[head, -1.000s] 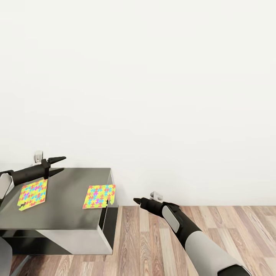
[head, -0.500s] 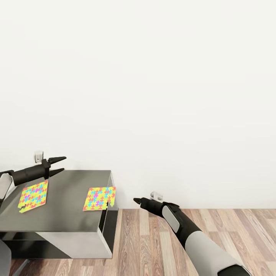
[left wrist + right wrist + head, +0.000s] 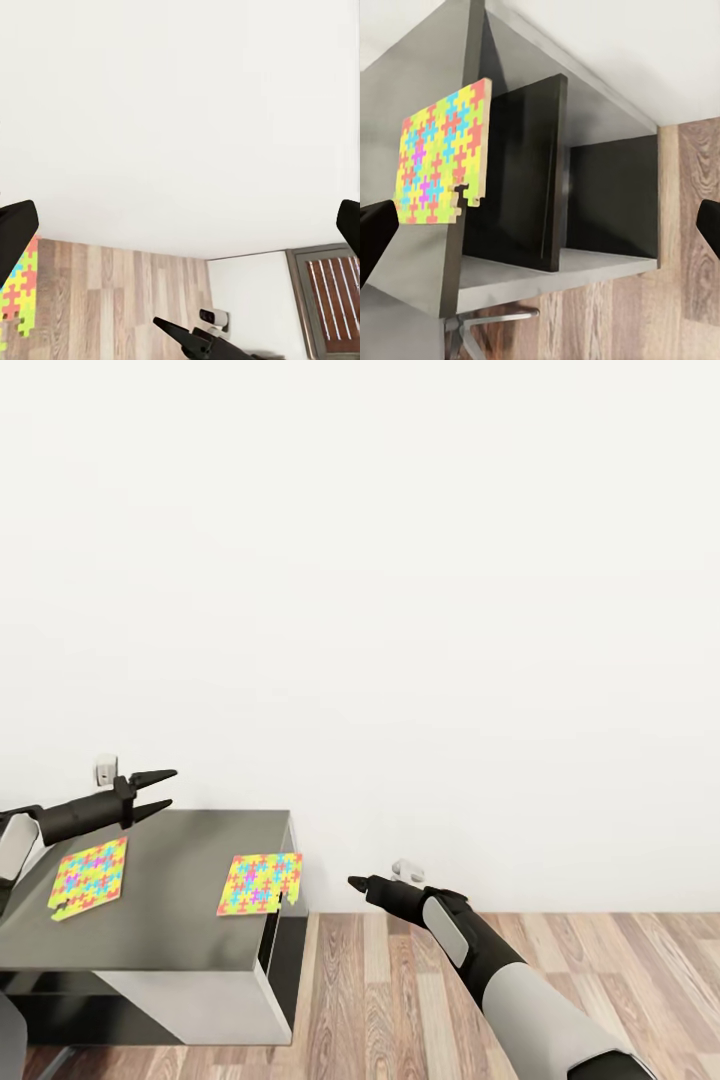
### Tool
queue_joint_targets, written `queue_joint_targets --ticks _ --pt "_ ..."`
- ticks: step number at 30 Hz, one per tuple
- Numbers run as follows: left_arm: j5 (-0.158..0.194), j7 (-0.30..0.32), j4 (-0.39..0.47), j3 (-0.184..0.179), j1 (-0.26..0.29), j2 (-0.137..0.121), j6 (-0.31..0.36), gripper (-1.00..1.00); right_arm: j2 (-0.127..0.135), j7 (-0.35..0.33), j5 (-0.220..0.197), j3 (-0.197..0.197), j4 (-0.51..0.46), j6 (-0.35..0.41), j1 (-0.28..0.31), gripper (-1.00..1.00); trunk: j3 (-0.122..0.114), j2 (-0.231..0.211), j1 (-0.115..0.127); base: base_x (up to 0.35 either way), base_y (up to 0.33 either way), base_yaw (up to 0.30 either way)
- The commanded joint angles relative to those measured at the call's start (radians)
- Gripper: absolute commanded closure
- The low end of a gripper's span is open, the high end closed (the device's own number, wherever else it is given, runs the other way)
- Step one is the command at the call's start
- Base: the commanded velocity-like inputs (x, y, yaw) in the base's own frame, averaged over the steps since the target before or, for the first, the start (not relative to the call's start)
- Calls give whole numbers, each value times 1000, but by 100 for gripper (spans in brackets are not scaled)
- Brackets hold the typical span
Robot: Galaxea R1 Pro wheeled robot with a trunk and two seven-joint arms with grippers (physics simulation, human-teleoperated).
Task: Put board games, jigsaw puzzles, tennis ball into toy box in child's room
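Observation:
Two bright multicoloured jigsaw puzzles lie flat on a dark grey table point(image 3: 170, 920). One puzzle point(image 3: 88, 877) is near the left. The other puzzle point(image 3: 260, 883) overhangs the table's right edge and appears again in the right wrist view point(image 3: 439, 161). My left gripper point(image 3: 168, 788) hovers open above the table's back, just beyond the left puzzle, with nothing between its fingers point(image 3: 15, 232). My right gripper point(image 3: 352, 881) hangs in the air to the right of the table, pointing at the overhanging puzzle. Its fingers point(image 3: 375, 232) stand wide apart and empty.
The table has open shelf compartments point(image 3: 607, 195) under its top, split by a dark divider. A white wall stands close behind. Wooden floor point(image 3: 400, 1000) stretches to the right of the table. A slatted door point(image 3: 330, 300) shows in the left wrist view.
The table and puzzles sit slightly lower in the head view, so the camera has shifted. My left gripper has edged a little to the right. The right arm holds its place.

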State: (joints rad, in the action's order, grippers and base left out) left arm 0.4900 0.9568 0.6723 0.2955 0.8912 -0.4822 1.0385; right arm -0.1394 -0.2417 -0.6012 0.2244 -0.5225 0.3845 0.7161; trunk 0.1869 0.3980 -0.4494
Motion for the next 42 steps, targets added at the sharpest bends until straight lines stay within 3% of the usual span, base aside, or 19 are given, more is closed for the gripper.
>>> queue_joint_targets --ticks 1,10,20,42 --pt "-4 6 0 2 1 1 3 -100 0 0 -4 1 -1 4 1 -100 0 2 -1 0 0 0" --pt "-5 37 0 3 0 6 2 -100 1 -11 -21 1 -1 4 0 -100 -12 2 -1 0 0 0" --pt "-5 42 -1 3 0 8 2 -100 1 -88 -32 -27 1 2 -3 -100 -19 2 -1 0 0 0" --pt "-5 42 -2 3 -6 8 0 -100 -14 -94 -33 -37 9 6 -4 -100 -20 2 -1 24 16 0"
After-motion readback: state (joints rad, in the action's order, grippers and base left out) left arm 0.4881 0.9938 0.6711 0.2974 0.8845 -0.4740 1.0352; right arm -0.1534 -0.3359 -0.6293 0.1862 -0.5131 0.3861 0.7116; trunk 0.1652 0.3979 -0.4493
